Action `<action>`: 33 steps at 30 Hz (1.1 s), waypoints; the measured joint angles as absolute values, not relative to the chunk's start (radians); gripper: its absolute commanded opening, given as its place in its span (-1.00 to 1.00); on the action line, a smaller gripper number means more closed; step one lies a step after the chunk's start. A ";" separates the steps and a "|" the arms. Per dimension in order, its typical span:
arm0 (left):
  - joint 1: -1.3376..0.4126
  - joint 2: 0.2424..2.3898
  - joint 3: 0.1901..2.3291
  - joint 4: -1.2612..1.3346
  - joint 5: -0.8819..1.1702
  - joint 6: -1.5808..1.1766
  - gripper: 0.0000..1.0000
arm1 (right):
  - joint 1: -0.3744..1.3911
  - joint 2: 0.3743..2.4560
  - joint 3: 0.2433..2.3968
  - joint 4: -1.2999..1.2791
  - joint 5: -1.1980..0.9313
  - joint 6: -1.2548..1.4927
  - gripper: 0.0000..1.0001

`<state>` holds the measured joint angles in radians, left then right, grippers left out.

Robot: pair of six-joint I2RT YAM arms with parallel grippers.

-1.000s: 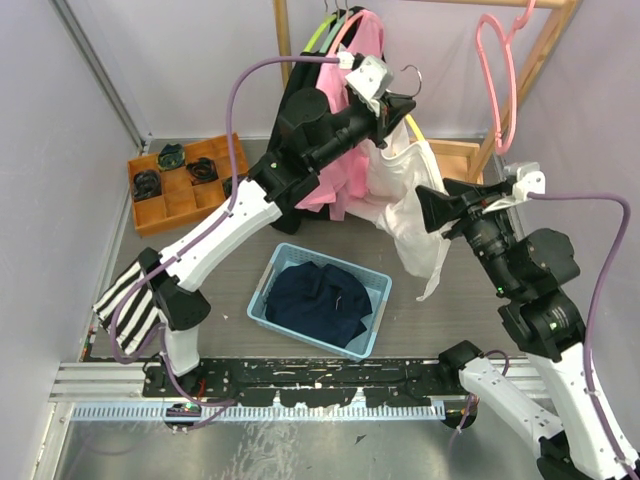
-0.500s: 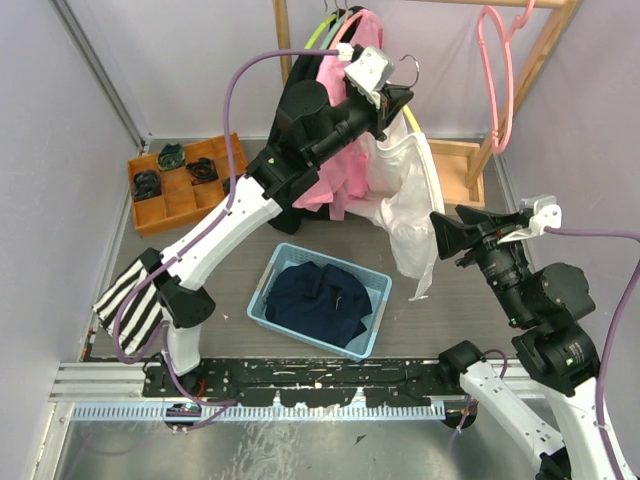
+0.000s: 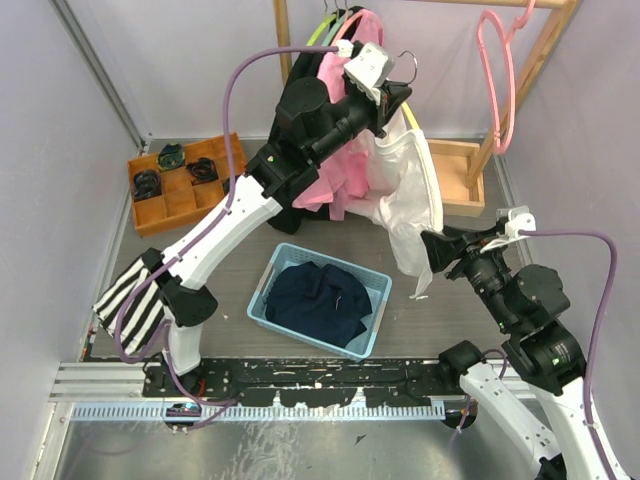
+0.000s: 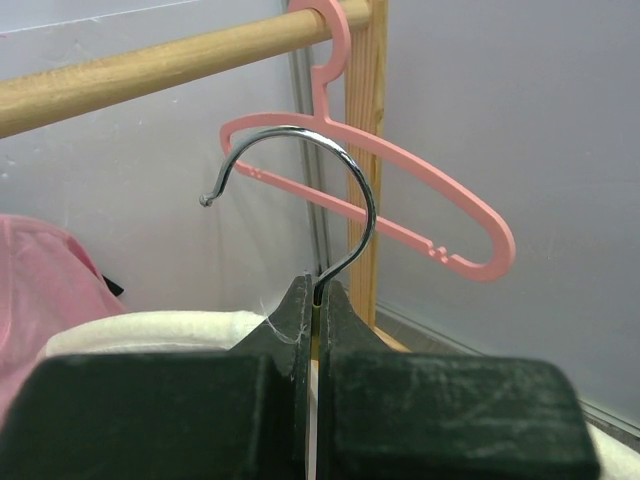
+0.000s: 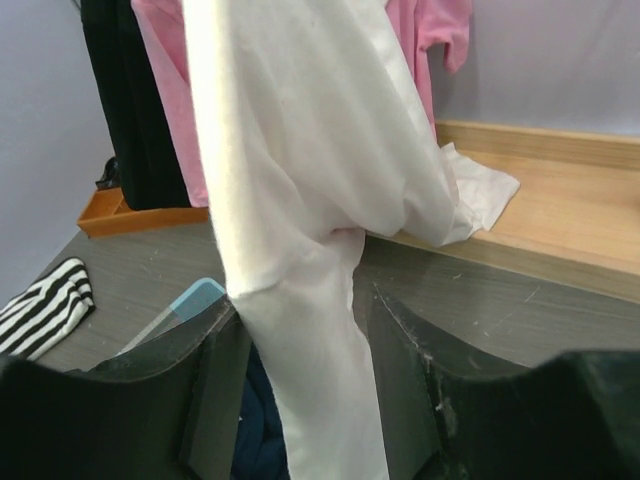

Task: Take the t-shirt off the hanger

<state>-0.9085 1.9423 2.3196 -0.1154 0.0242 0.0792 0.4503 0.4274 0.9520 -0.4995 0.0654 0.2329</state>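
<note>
The white t-shirt (image 3: 412,195) hangs from a hanger with a metal hook (image 3: 408,62). My left gripper (image 3: 393,100) is shut on the hanger's neck just below the hook (image 4: 355,190) and holds it up off the rail; the shirt's collar (image 4: 150,325) shows beside my left gripper (image 4: 316,292). My right gripper (image 3: 432,250) is open at the shirt's lower part. In the right wrist view the hanging shirt (image 5: 300,200) drops down between the spread fingers of my right gripper (image 5: 300,320), which are not closed on it.
A blue basket (image 3: 272,290) holding a dark navy garment (image 3: 320,300) sits below the shirt. A pink shirt (image 3: 340,170) and black clothes hang on the wooden rack. An empty pink hanger (image 3: 497,70) hangs at the right. An orange tray (image 3: 150,208) and a striped cloth (image 3: 130,300) lie at the left.
My right gripper has dropped lower and nearer, down to the shirt's bottom part. The shirt now hangs straighter. My left gripper has lifted the hanger slightly.
</note>
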 measured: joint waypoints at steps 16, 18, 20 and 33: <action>-0.908 1.975 2.392 -0.139 0.001 0.086 -1.00 | 0.450 0.348 0.805 -0.516 0.056 0.323 -0.99; -0.908 1.986 2.410 -0.144 -0.005 0.086 -1.00 | 0.450 0.342 0.776 -0.514 0.059 0.344 -0.98; -0.908 1.994 2.428 -0.148 -0.014 0.086 -1.00 | 0.450 0.340 0.748 -0.516 0.062 0.372 -0.99; -0.892 2.002 2.471 -0.175 -0.041 0.082 -1.00 | 0.450 0.382 0.714 -0.577 0.107 0.493 -0.98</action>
<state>-0.8925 2.0022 2.4706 -0.1749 -0.0414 0.0818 0.4503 0.3824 0.7139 -0.5770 0.1070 0.4927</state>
